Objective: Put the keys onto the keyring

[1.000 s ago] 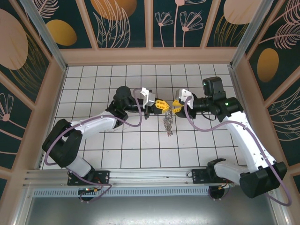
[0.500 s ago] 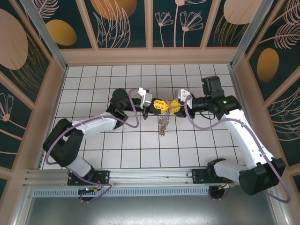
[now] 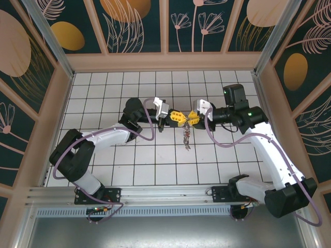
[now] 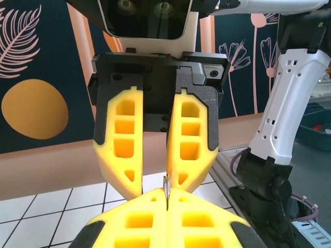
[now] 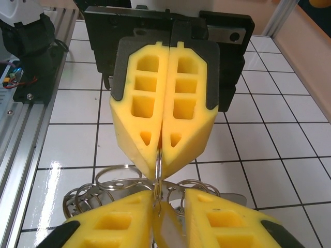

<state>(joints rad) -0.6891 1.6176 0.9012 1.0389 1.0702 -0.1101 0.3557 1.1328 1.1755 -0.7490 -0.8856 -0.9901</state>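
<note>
Small bunch of brownish metal keys, up in the air, hanging down over the white tiled desk near its middle. Right under the spot where two yellow claws meet tip to tip. Seen from the right wrist, loops of silvery wire rings just below the claw tips.

Thin silvery metal ring, seen on its edge, standing upright between the two claws.

Clenched tight: the left claw, both yellow fingers pressed together, pinching that thin ring at the very tips.

Facing it: the right claw, fingers a little apart, a flat bit of metal in the gap. Hard to tell if squeezing it or only around it.

Reaching in from each side: the white left arm and the white right arm.

All around the desk, wooden walls with dark leaf pictures.
</note>
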